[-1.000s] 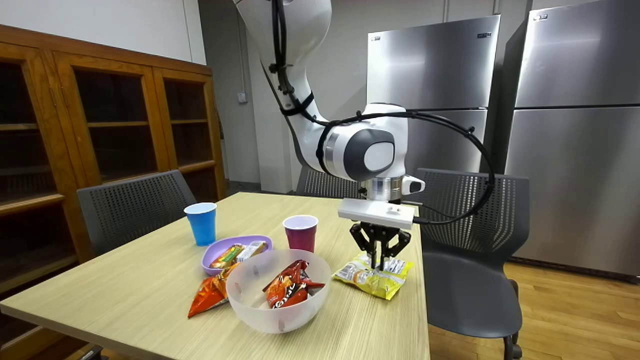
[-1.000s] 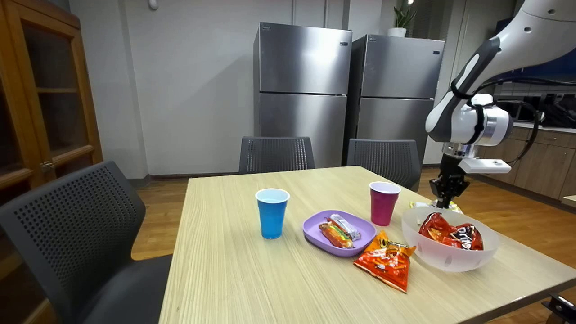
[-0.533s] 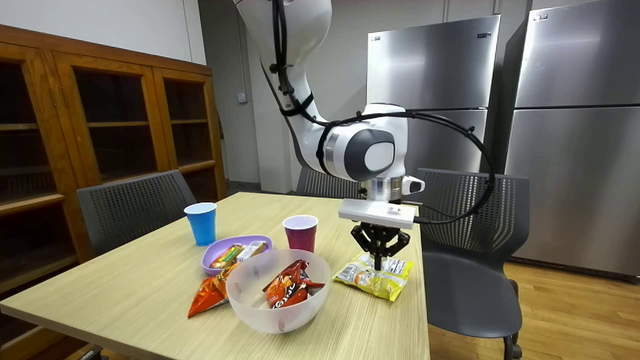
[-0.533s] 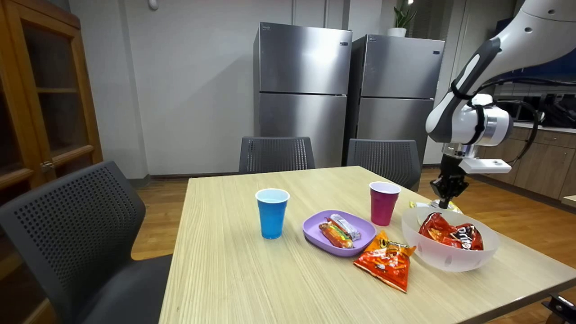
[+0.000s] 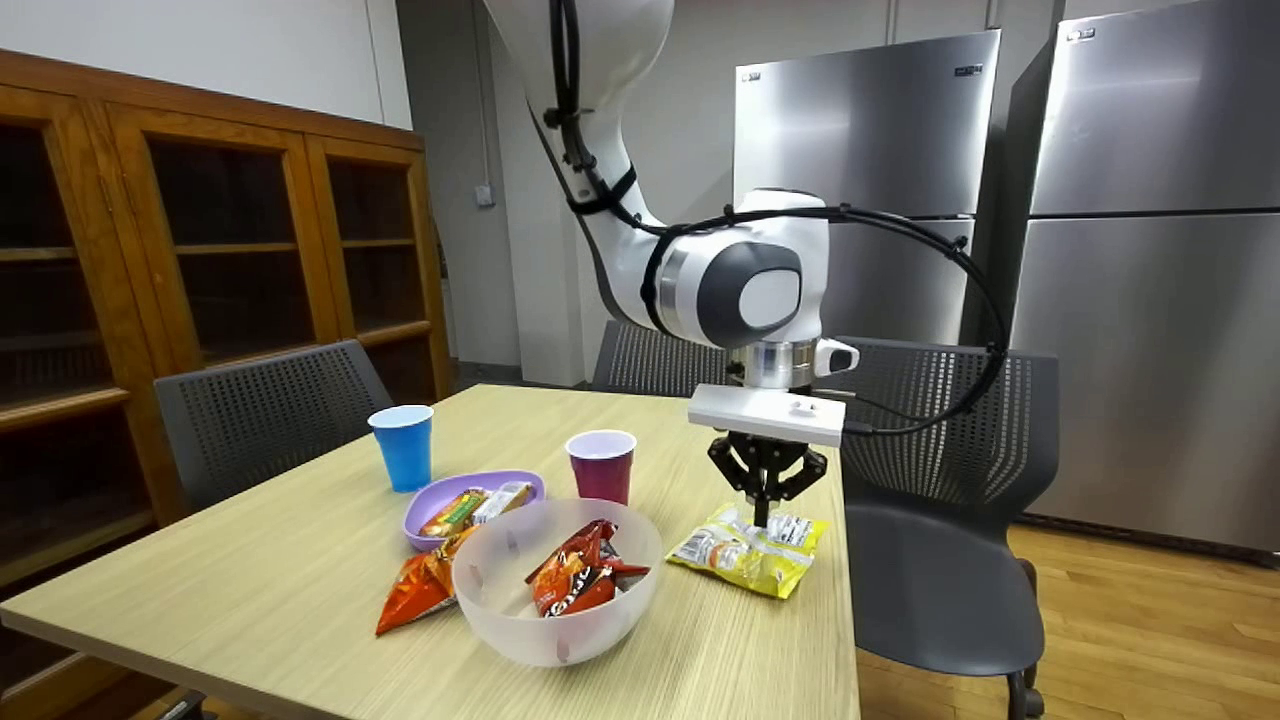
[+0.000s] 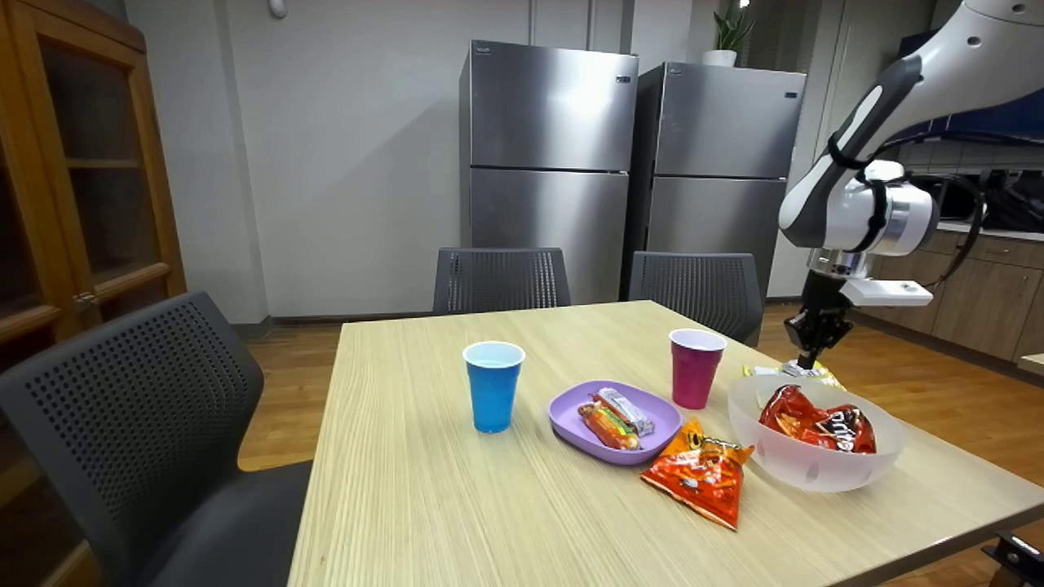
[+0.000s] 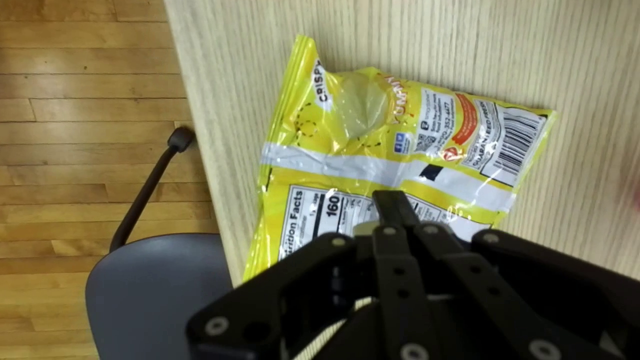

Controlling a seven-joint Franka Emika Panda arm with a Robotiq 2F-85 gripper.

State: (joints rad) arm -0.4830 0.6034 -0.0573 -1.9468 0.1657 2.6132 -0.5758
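Yellow and glossy, the snack bag (image 7: 390,162) lies flat, back side up, directly below the fingers (image 7: 392,207) of the gripper (image 5: 760,522), close to an edge of the table (image 5: 250,600). Those fingers are pressed together, with no gap and nothing seen between them; whether their tips brush the wrapper is hard to tell. Since no corner rises toward them, the table seems to carry the bag's whole weight, and the seam facing up is probably just how the loose filling let it settle. Near the fingers, off to one side, stands a frosted bowl (image 5: 560,645), with a red bag (image 5: 580,570) slumped inside; its high wall likely keeps that bag from sliding away. Also near the fingers, a magenta cup (image 6: 693,375) stands upright on its base. Farther from them, past the bowl, an orange bag (image 6: 705,473) rests between it and a purple plate (image 6: 567,408), whose raised rim presumably corrals two wrapped bars (image 6: 610,427). A blue cup (image 6: 493,399), upright too, is farther still. Pale wood grain covers the table. Just past the edge nearest the fingers come a dark chair (image 7: 160,295) and the plank floor (image 7: 85,135). Well apart from the fingers are two steel fridges (image 6: 550,163), a grey wall (image 6: 351,147) and a wooden cabinet (image 5: 215,300) with glass doors.
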